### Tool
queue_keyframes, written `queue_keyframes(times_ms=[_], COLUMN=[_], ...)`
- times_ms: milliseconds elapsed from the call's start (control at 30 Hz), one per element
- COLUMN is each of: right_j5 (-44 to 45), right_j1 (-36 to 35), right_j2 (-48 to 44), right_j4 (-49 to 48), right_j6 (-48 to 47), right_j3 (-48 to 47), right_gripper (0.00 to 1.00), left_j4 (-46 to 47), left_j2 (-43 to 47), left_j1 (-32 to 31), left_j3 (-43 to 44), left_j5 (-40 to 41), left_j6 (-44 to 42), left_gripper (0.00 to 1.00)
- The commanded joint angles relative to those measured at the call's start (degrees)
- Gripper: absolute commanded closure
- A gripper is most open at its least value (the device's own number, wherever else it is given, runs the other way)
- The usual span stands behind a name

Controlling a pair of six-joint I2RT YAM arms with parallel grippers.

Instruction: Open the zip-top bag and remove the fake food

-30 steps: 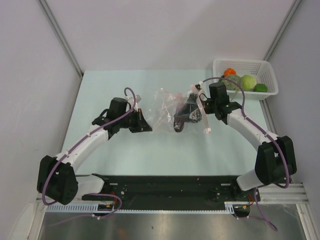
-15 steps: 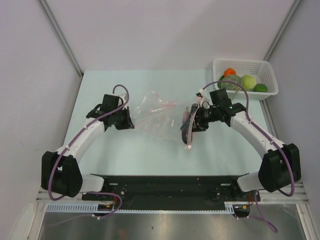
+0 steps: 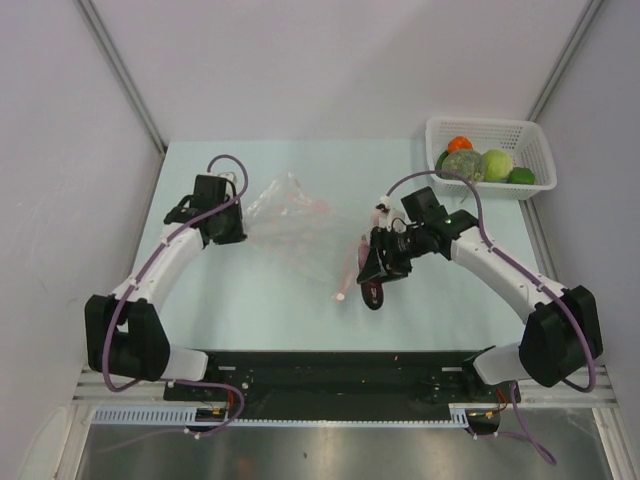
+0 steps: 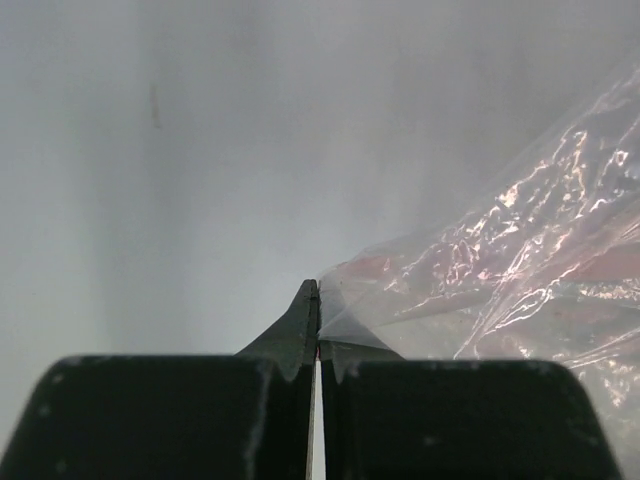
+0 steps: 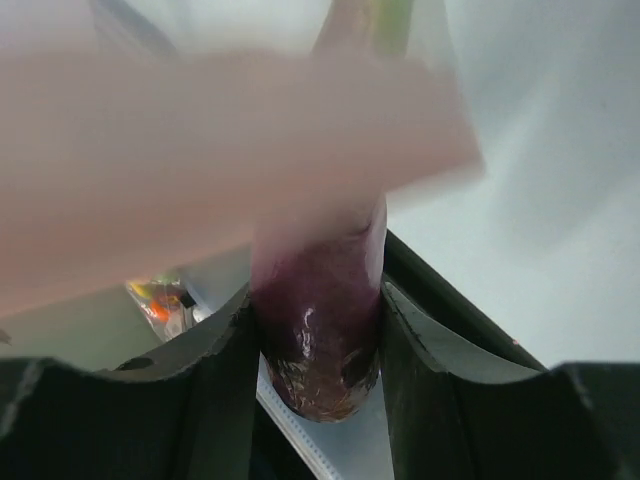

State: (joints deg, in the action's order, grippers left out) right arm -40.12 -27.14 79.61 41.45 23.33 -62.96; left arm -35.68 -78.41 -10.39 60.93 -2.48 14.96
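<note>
The clear zip-top bag [image 3: 290, 215] hangs stretched out above the table left of centre. My left gripper [image 3: 228, 226] is shut on its left corner; the left wrist view shows the jaws [image 4: 319, 322] pinching the plastic of the bag [image 4: 520, 260]. My right gripper [image 3: 378, 272] is shut on the purple eggplant [image 3: 372, 294], held just right of the bag. In the right wrist view the eggplant [image 5: 320, 340] sits between both fingers [image 5: 215, 350]. A blurred pale pink band hides its top. The orange-red ball [image 3: 460, 144], mottled head [image 3: 462, 165], pale green piece [image 3: 497, 163] and dark green pepper [image 3: 521, 176] lie in the basket.
The white mesh basket [image 3: 538, 150] stands at the table's far right corner. A pale pink strip [image 3: 346, 282] hangs beside the eggplant. Grey walls close in the table on the left, back and right. The black arm rail [image 3: 330, 375] runs along the near edge.
My left gripper has pulled the bag's corner left and farther back. My right gripper has carried the eggplant toward the near edge, away from the basket side.
</note>
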Motion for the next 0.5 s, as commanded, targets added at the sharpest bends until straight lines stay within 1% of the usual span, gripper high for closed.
queue_keyframes(times_ms=[0,67,133,167,267,333,367,400,433,467], right_j5=[2.32,3.46,4.35,4.43,6.0,7.15,7.59,7.42,7.25,6.99], right_j1=[-0.99,-0.46,-0.2,0.41,2.08,3.57,6.1,7.52,8.93,12.51], right_j2=[2.03,2.65,2.39,2.48,2.48,1.34,0.81,-0.15,-0.77,-1.47], right_j4=[9.23,11.19,12.25,12.6,14.62,15.15,15.24,14.72,13.84,11.13], right_j6=[-4.69,-5.58,-5.14,-4.62,-3.82,-3.3,-2.95,-2.68,-1.89,-0.84], right_j3=[-0.67,-0.67,-0.67,-0.67,-0.67,-0.67,-0.67,-0.67,-0.76,-0.67], right_gripper=[1.0,1.0,1.0,1.0,1.0,1.0,1.0,1.0,1.0,1.0], left_j4=[0.17,-0.26,-0.44,-0.96,-0.27,-0.18,-0.35,-0.44,-0.35,-0.35], left_j2=[-2.79,-4.81,-5.96,-7.09,-7.55,-7.46,-7.28,-6.5,-5.88,-5.09], left_j1=[3.53,5.03,5.21,5.21,5.12,5.21,5.12,5.12,5.12,5.12], left_j3=[3.14,4.63,5.86,5.96,3.86,2.28,1.83,1.22,0.69,0.34], left_j5=[6.7,5.56,3.81,1.45,-1.64,-1.83,-1.91,-1.83,-1.39,-1.13], left_j6=[-2.74,-3.01,-3.62,-3.36,-1.78,-1.08,-0.81,-0.64,-0.37,-0.02], left_gripper=[1.0,1.0,1.0,1.0,1.0,1.0,1.0,0.97,0.84,0.77])
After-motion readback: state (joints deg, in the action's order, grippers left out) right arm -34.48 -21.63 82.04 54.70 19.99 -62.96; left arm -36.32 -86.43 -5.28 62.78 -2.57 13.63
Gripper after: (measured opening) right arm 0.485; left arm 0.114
